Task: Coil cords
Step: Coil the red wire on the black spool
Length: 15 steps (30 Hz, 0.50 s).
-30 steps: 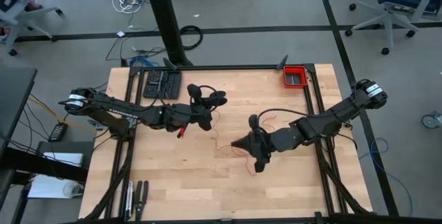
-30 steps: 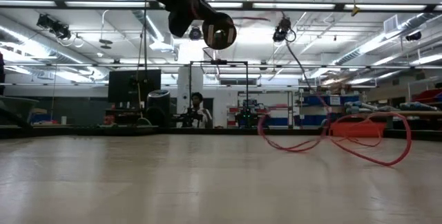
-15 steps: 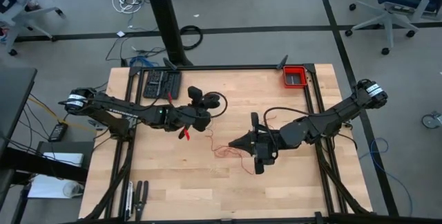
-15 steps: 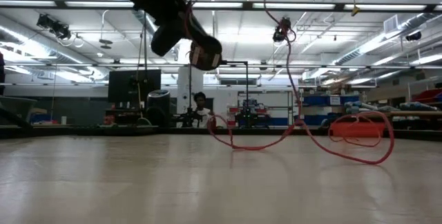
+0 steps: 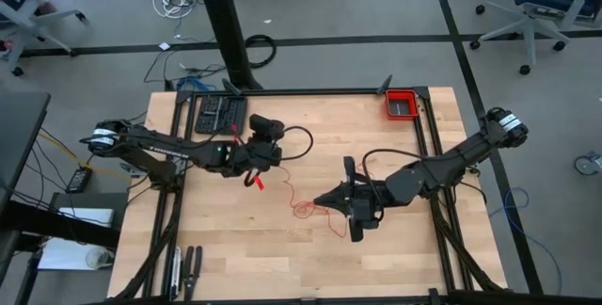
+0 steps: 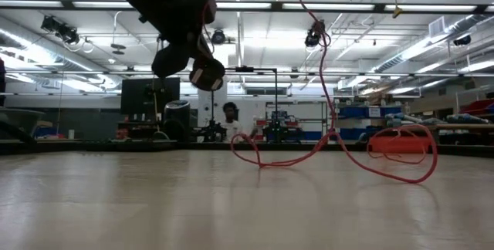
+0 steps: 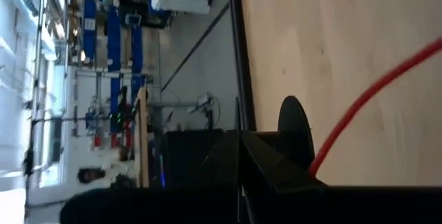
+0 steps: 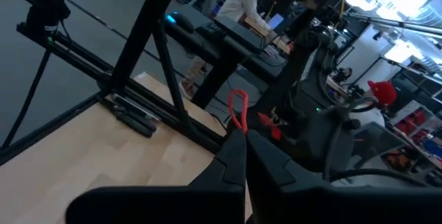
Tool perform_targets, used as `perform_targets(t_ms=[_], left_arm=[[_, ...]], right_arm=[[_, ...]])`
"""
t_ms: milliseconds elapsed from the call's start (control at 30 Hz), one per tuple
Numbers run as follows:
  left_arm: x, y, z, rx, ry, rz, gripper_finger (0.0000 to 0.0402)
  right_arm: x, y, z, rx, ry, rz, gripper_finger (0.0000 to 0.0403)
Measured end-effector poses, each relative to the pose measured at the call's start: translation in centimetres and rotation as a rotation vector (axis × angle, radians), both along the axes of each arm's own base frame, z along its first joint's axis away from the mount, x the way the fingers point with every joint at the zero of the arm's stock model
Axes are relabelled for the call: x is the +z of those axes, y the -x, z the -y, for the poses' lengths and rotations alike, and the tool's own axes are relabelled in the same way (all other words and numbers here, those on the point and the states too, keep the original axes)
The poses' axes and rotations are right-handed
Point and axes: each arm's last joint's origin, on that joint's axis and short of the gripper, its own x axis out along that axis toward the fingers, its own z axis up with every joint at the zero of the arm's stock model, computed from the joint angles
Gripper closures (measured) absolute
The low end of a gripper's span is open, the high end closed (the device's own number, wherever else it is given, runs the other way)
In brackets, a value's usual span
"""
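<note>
Mid-coil: left gripper (image 5: 252,179) pinches one end of the cord (image 5: 282,195) above the table (image 5: 226,248), right gripper (image 5: 324,199) pinches the other by the loose loops at mid-table; next, probably lay slack onto those loops.

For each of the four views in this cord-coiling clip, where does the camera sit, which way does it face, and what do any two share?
High view: overhead, facing straight down on the table; both arms, left gripper, right gripper, red cord.
Low view: table height, facing the room; one arm hangs in above, cord looped on the wood.
Left wrist view: along its own shut fingers pinching the cord.
Right wrist view: past its own shut fingers holding a cord loop.
Shared: the red cord shows in all four.
</note>
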Motion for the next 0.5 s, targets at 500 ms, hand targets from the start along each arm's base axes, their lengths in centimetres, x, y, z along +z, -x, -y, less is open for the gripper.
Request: perform_targets(t_ms=[500], left_arm=[[-0.3,0.0,0.2,-0.024,0.117,0.061,0.0392]], right_arm=[[-0.6,6.0,0.7,-0.431,0.086,-0.204,0.0403]])
